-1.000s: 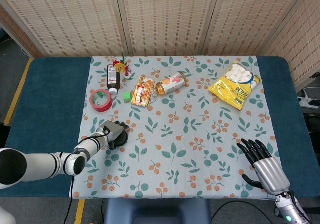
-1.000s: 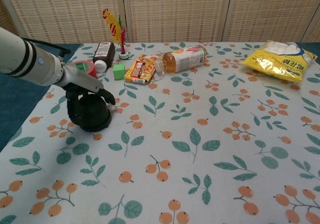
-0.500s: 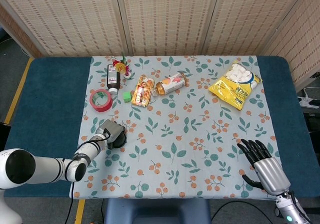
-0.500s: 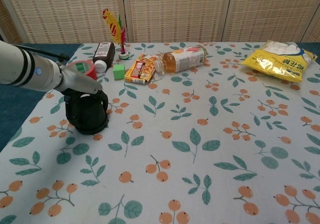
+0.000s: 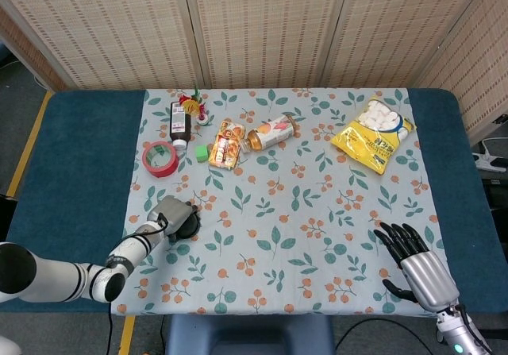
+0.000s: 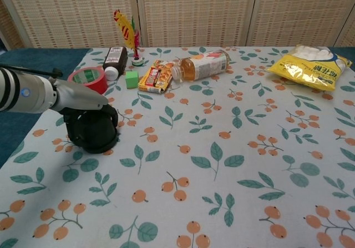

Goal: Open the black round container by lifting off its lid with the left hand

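The black round container (image 6: pixel 91 134) stands on the patterned cloth at the left, and the head view shows only part of the black container (image 5: pixel 190 225) beside my hand. My left hand (image 6: pixel 83 99) lies over its top with fingers curled down around the upper rim, gripping the lid. The lid and the body read as one dark shape, so I cannot tell whether they have parted. From above, my left hand (image 5: pixel 170 212) hides most of the top. My right hand (image 5: pixel 417 264) hovers open near the front right edge, holding nothing.
A red tape roll (image 6: pixel 87 79) lies just behind the container. Further back are a dark bottle (image 6: pixel 113 57), a green cube (image 6: pixel 131 79), a snack packet (image 6: pixel 156 76), a lying drink bottle (image 6: pixel 202 65) and a feathered toy (image 6: pixel 127 34). A yellow bag (image 6: pixel 310 66) is at the far right.
My left arm has drawn back towards the left and front edge, and the hand has settled flatter over the container's top. The container has shifted slightly left with it. The right hand has barely moved.
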Action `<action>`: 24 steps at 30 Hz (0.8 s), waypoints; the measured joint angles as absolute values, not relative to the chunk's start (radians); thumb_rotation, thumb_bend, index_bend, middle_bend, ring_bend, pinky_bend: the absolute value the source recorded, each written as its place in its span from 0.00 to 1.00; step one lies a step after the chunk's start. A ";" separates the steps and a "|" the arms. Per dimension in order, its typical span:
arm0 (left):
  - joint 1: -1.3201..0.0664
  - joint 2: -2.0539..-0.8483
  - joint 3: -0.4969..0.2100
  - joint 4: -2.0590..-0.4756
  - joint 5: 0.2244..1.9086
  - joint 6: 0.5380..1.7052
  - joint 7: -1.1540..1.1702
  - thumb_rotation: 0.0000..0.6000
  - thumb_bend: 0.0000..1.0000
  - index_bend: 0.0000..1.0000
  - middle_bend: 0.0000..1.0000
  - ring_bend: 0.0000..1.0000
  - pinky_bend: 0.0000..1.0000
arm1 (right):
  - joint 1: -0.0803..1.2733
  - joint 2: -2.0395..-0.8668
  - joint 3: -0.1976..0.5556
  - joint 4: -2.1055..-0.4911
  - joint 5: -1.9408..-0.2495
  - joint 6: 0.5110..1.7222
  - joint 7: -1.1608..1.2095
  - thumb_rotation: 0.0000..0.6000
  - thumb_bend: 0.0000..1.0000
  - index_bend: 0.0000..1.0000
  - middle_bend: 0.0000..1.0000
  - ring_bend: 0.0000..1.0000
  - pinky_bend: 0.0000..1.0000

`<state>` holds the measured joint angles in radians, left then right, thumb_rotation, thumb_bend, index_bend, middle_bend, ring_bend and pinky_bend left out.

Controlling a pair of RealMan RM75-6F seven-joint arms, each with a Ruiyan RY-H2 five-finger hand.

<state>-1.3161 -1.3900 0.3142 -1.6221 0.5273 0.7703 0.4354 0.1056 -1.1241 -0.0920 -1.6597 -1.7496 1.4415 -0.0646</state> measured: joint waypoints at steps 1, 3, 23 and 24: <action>-1.304 -1.384 0.311 -1.631 0.544 0.786 0.433 1.00 0.50 0.61 0.66 0.53 0.74 | 0.105 -1.124 -0.093 -1.660 -1.752 1.442 -0.064 1.00 0.12 0.00 0.00 0.00 0.00; -1.275 -1.371 0.302 -1.650 0.579 0.822 0.430 1.00 0.60 0.66 0.72 0.59 0.80 | 0.104 -1.123 -0.096 -1.661 -1.757 1.444 -0.063 1.00 0.12 0.00 0.00 0.00 0.00; -0.976 -0.946 0.160 -2.063 1.088 1.354 0.299 1.00 0.74 0.72 0.79 0.64 0.87 | 0.096 -1.109 -0.106 -1.665 -1.775 1.465 -0.041 1.00 0.12 0.00 0.00 0.00 0.00; -0.962 -0.945 0.143 -2.073 1.107 1.380 0.304 1.00 0.74 0.72 0.79 0.64 0.87 | 0.097 -1.111 -0.105 -1.667 -1.773 1.459 -0.043 1.00 0.12 0.00 0.00 0.00 0.00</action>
<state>-0.9618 -0.9452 0.1434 -2.0726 1.1068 1.3799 0.3043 0.0974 -1.1113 -0.1055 -1.6673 -1.7725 1.4591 -0.0435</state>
